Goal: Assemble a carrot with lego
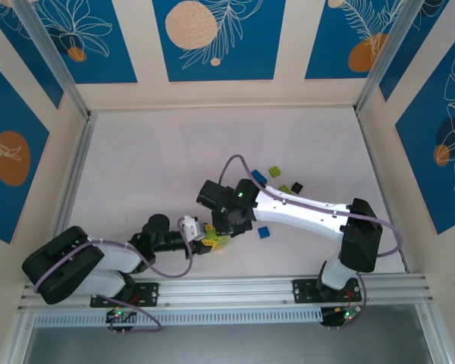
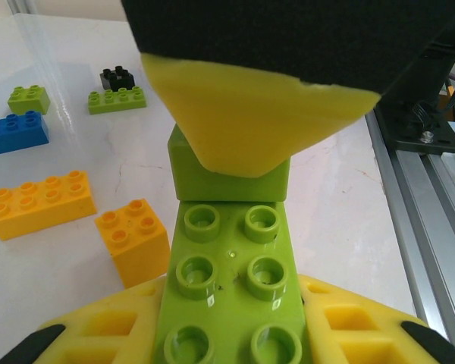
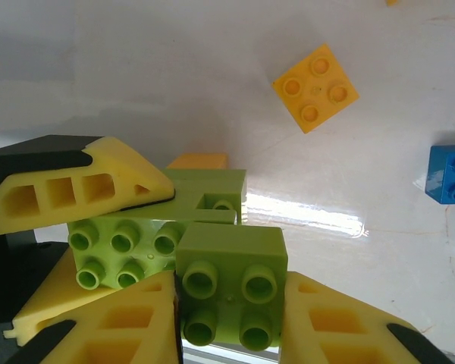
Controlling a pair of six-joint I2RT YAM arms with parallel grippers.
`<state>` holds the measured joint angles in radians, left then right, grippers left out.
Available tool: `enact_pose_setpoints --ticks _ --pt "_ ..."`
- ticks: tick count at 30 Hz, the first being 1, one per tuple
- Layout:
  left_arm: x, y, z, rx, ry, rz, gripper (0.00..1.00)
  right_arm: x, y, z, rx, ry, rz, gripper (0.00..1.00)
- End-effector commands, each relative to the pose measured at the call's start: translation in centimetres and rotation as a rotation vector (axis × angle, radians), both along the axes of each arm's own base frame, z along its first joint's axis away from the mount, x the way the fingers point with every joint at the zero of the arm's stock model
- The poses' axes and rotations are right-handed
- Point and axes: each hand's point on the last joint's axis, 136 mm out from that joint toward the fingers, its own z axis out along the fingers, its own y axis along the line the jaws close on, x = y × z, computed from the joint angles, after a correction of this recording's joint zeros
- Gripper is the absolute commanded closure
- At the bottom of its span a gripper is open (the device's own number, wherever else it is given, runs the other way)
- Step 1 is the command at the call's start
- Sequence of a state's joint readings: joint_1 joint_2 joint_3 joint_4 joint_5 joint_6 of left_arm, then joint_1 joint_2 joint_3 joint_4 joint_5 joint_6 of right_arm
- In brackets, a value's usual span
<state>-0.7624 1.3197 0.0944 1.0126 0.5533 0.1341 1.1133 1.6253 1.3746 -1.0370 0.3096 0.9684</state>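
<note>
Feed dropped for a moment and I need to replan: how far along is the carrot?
Early. Nothing orange is joined: a long orange brick and a square orange brick lie loose on the table. In hand: the left gripper clamps a long lime brick, the right gripper holds a small lime brick against its end; seating unclear. Left: the orange body.

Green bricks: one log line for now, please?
left jaws: shut on long green brick | right jaws: shut on small green brick | bricks: touching
</note>
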Motion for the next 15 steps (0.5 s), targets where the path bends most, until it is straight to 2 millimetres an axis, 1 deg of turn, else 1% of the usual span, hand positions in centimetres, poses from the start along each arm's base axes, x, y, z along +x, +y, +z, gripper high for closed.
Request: enact_pose_setpoints --ticks 1,7,12,15 --pt "-0.1 -0.4 0.1 0.004 -0.02 -0.02 0.69 -1.1 -2.6 -2.7 -0.149 0.083 0.002 0.7" --pt "-0.1 -0.4 0.2 0.003 -0.021 -0.022 0.69 -1.5 -1.8 -3.9 -0.142 0.122 0.023 0.7" --pt "-0.1 -0.4 0.1 0.005 -0.02 -0.021 0.69 -2.0 -1.5 -4.9 -0.158 0.148 0.034 0.7" --pt "-0.1 -0.4 0.2 0.004 -0.022 -0.018 0.69 -2.2 -1.4 -5.0 -0.157 0.152 0.039 0.7"
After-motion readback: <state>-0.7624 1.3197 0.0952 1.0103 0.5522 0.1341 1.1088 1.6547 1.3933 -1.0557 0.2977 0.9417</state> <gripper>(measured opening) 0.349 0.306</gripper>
